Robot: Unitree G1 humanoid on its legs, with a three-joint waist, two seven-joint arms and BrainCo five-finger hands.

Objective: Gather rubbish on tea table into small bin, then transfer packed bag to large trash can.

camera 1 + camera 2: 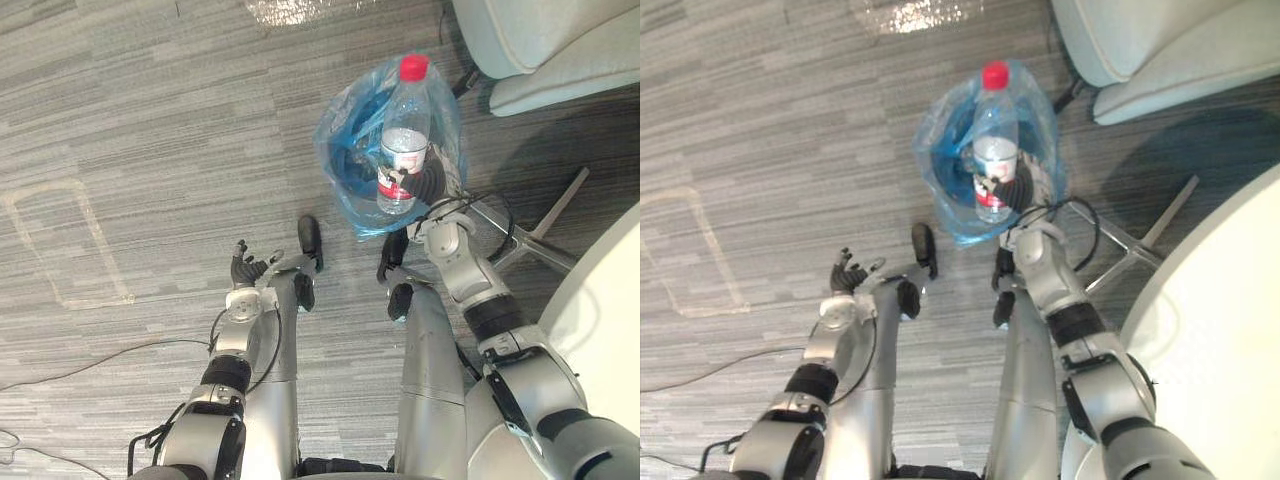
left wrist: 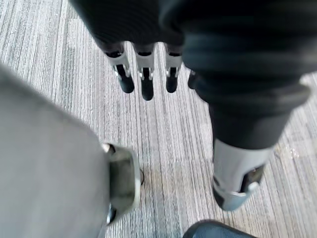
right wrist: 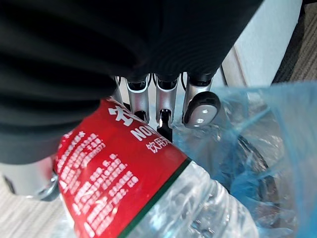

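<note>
Blue bag's (image 1: 340, 145) contents are unclear behind the bottle (image 1: 405, 135) your right hand's (image 1: 428, 184) fingers clasp, while your left hand's (image 1: 248, 272) fingers hang released

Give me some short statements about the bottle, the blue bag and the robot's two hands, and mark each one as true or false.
1. The right hand is curled round a clear bottle with a red cap. True.
2. The bottle lies flat on the floor. False: it is held upright, at the blue bag.
3. The left hand grips the blue bag. False: it is open, holds nothing and hangs apart from the bag, over the grey floor.
4. The edge of a white table shows on the robot's right side. True.
</note>
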